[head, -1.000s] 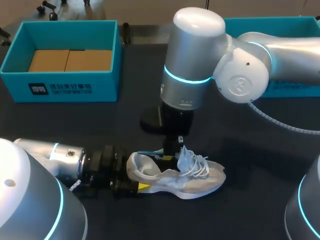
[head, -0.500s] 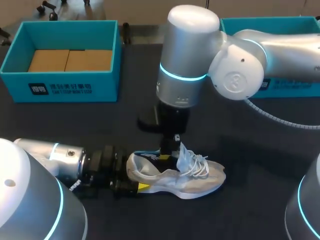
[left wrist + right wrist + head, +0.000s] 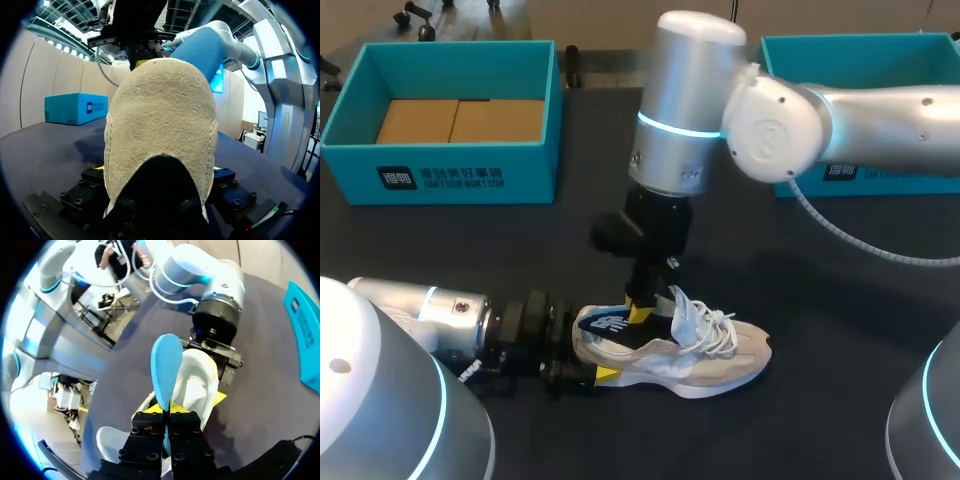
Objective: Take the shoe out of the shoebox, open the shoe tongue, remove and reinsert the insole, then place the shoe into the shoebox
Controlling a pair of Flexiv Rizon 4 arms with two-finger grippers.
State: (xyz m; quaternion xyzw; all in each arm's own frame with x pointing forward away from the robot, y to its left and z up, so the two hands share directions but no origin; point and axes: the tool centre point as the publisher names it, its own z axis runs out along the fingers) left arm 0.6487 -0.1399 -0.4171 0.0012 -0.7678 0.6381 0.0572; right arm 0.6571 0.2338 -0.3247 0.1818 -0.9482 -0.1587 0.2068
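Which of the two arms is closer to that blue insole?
Right. The right gripper pinches the insole sticking out of the shoe; the left gripper clamps the shoe's heel, behind the insole.

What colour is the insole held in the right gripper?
The insole is light blue, seen best in the right wrist view.

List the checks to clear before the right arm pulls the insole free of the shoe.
1. Right gripper shut on the insole: ok.
2. Left gripper shut on the shoe at its heel: ok.
3. Tongue standing open: ok.
4. Laces apart from the right gripper: ok.
5. Insole fully out of the shoe: not ok, its toe end sits inside the shoe.
6. Insole toe end free under the tongue: cannot tell, hidden.
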